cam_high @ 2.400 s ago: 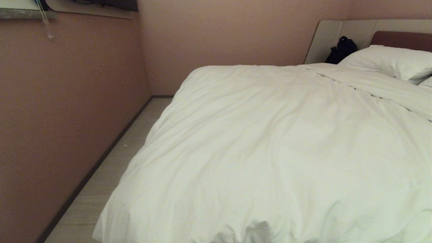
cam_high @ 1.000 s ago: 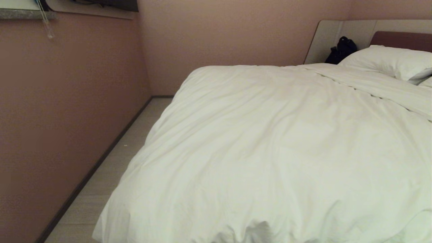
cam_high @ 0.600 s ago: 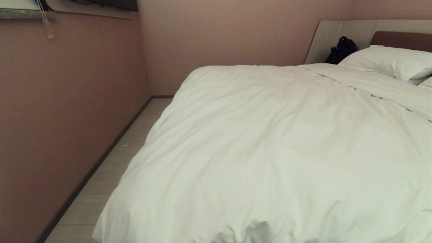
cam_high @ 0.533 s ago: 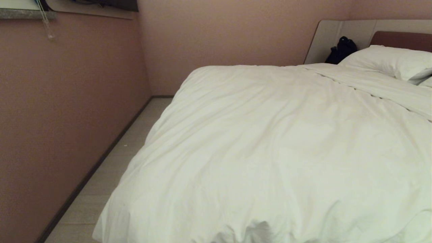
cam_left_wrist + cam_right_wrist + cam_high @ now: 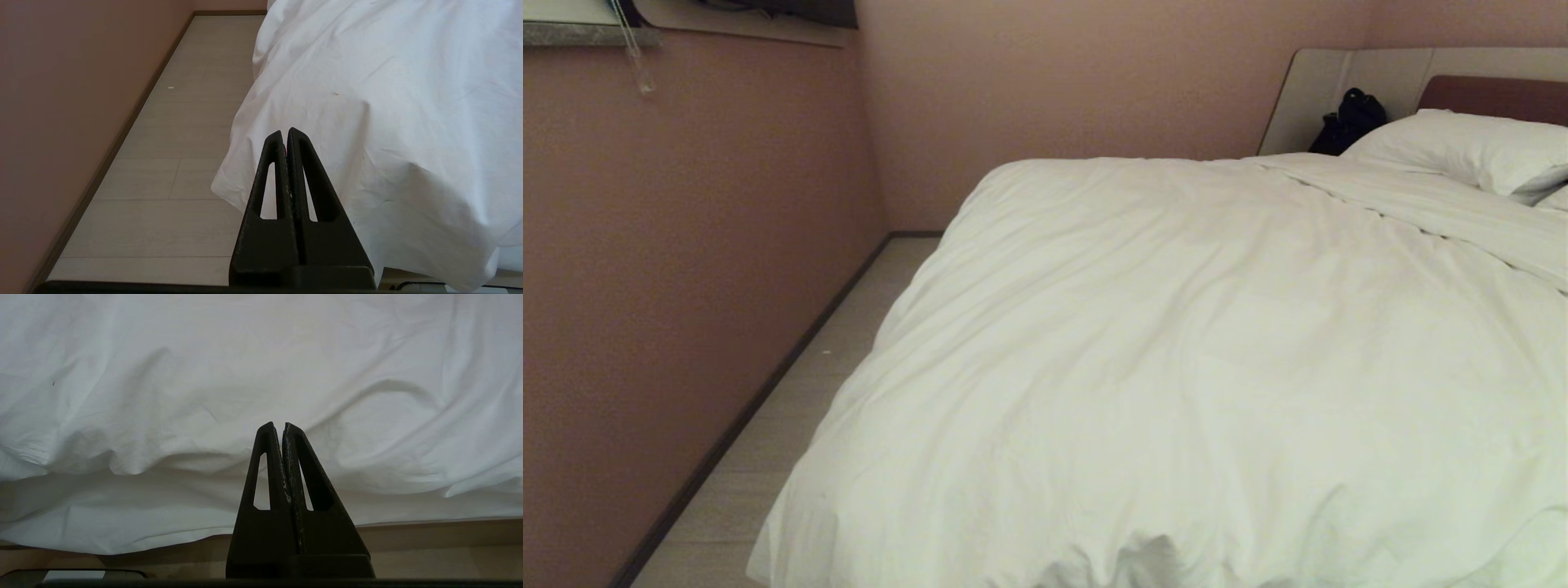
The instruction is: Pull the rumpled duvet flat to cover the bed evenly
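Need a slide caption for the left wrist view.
Left gripper, jaws shut and empty, pointing at the corner of the white duvet draped over the bed edge above pale floor.

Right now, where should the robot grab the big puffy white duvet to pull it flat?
Best guess: the loose corner of the big puffy white duvet hanging over the pale wooden floor. It droops free as a thin flap, so the shut left gripper, right beside it, could open and pinch it from the floor side.
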Controlling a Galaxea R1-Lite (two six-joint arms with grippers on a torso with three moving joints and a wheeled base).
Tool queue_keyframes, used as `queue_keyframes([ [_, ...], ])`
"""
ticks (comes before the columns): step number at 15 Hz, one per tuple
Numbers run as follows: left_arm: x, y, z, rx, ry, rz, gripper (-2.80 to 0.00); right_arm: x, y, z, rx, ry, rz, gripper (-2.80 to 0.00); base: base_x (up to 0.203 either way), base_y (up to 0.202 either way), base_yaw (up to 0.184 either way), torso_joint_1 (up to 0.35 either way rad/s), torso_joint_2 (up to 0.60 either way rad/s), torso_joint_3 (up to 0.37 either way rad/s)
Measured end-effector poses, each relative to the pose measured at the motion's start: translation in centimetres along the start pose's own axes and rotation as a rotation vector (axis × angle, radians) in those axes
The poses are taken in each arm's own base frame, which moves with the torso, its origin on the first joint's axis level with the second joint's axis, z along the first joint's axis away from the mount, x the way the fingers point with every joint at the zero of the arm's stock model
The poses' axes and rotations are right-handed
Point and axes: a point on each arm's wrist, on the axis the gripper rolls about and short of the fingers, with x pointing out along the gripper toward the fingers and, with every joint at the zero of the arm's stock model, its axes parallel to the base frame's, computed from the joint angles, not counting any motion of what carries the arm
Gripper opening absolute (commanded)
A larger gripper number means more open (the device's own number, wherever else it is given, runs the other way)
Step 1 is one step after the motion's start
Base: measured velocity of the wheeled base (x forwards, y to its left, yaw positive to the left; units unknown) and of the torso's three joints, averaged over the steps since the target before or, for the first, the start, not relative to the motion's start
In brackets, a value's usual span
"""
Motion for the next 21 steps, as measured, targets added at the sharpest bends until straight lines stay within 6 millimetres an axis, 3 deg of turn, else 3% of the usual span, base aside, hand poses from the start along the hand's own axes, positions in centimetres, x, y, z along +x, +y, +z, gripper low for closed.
queue_keyframes([
  [21,0.01,0.0,-0.05,0.005,0.002,0.001,-2.8,0.0,0.0,0.0,0.0,0.0,-0.002,-2.8,-0.005,0.0,0.0,0.0,0.0,0.0],
])
